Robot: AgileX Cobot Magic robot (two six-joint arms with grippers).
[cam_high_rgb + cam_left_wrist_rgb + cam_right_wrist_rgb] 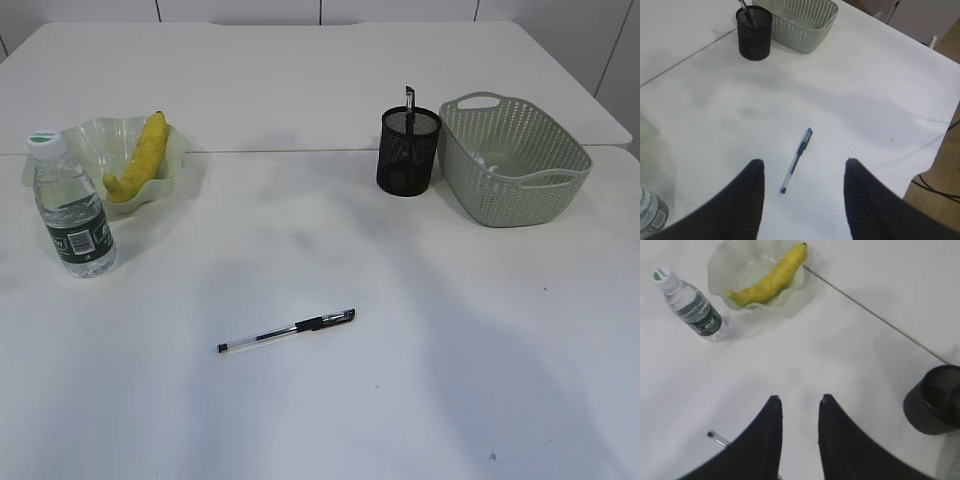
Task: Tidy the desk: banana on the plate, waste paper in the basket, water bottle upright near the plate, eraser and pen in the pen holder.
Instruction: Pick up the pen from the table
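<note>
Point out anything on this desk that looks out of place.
One pen lies loose on the open table, well short of the pen holder. The banana sits on the plate, and the water bottle stands upright beside it.

The exterior camera is looking down at a slant across the white desk; both wrist cameras are looking down from above, sharing the clear plastic pen.
</note>
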